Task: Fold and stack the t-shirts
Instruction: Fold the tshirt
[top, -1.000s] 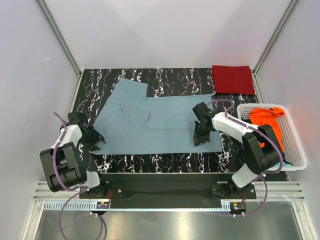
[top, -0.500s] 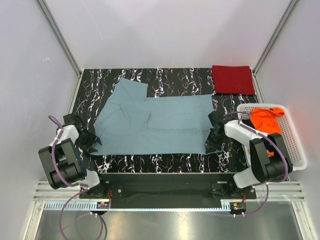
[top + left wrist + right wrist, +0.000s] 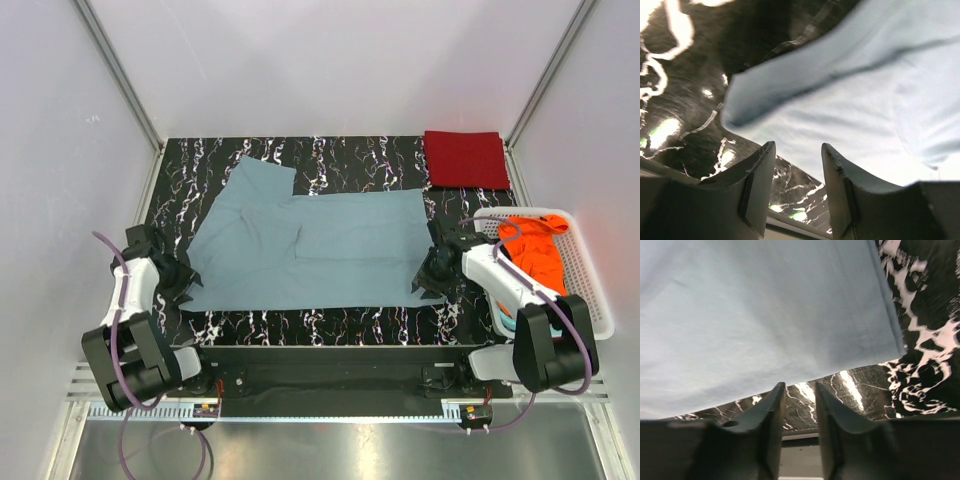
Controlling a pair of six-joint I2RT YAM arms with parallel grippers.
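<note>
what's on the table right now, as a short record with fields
blue shirt: spread open on the table
red shirt: folded, far right corner
orange shirt: bunched in the basket
left jaws: open, at the blue shirt's near left corner, no cloth between them
right jaws: open, at its near right corner, no cloth between them

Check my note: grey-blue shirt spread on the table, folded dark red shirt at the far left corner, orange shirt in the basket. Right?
One error: the folded dark red shirt sits at the far right corner, as the top external view shows. The grey-blue shirt is spread on the table and the orange shirt is in the basket.
</note>
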